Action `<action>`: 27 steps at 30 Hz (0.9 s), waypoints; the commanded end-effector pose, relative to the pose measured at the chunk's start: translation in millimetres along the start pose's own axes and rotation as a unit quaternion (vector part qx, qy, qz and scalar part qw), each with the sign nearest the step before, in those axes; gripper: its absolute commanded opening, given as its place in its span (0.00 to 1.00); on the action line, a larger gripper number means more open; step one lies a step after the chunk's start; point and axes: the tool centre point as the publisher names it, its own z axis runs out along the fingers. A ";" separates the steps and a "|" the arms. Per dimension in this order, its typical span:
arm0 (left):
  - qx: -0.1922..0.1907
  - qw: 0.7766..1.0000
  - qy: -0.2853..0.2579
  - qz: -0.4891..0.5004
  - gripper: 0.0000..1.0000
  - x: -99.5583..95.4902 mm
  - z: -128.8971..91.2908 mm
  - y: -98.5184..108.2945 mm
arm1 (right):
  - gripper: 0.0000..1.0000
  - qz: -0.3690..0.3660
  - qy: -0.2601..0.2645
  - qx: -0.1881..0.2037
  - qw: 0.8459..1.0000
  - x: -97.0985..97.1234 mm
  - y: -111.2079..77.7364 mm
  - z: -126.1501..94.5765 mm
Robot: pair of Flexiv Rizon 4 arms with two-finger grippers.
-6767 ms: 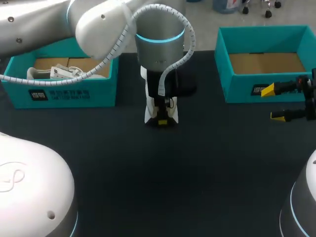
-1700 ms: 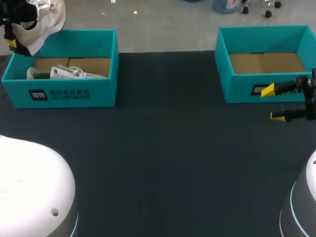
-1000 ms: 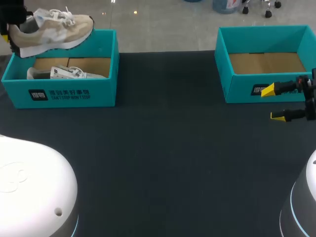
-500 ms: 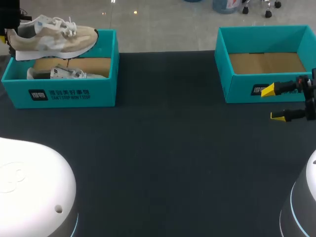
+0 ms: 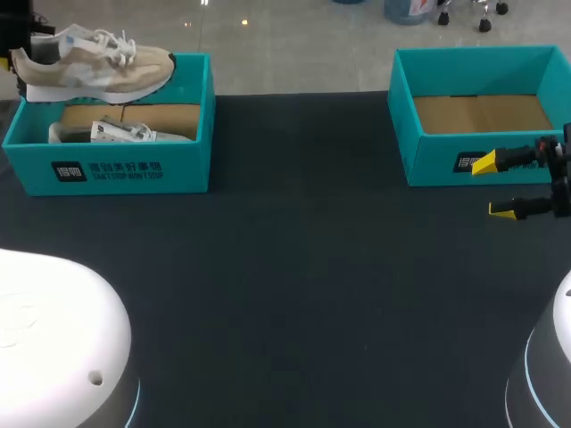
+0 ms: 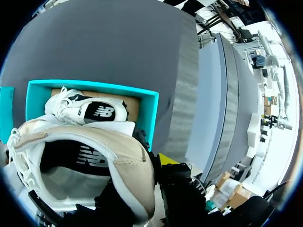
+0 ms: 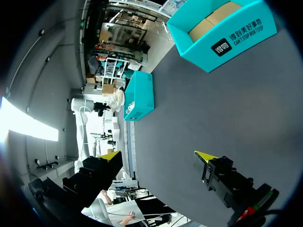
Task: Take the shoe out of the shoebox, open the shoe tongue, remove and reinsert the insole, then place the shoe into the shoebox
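A beige shoe (image 5: 96, 64) hangs level above the left teal shoebox (image 5: 134, 169), toe pointing right. My left gripper (image 5: 16, 64) is shut on the shoe's heel at the view's far left edge. In the left wrist view one finger is hidden inside the shoe (image 6: 94, 161) and the other presses the heel from outside, so the gripper (image 6: 147, 165) pinches the heel wall. A second, white shoe (image 5: 116, 132) lies inside the box (image 6: 152, 111), also seen below the held one (image 6: 85, 109). My right gripper (image 5: 492, 187) stands open and empty (image 7: 158, 158) in front of the right box.
An empty teal shoebox (image 5: 428, 165) with a cardboard floor stands at the back right, close beside my right gripper (image 7: 222, 38). Dark table (image 5: 294, 285) stretches between the two boxes.
The left arm carried the shoe from the table's middle to above the left box. Over the last second the shoe's toe dropped so it now sits level. The right arm has not moved.
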 end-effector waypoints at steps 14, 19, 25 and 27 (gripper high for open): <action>-0.014 1.000 -0.014 0.015 0.00 -2.3 33.8 48.9 | 1.00 0.001 -0.002 0.000 1.000 0.5 -0.9 0.1; -0.016 0.999 -0.025 0.016 0.00 -15.0 47.6 54.8 | 1.00 0.001 -0.002 0.000 1.000 0.5 -0.9 0.1; -0.026 0.999 -0.022 0.020 0.00 -26.4 70.2 64.1 | 1.00 0.001 -0.002 0.000 1.000 0.5 -0.9 0.1; -0.032 0.999 -0.021 0.023 0.00 -30.3 76.6 67.7 | 1.00 0.001 -0.002 0.000 1.000 0.5 -0.9 0.1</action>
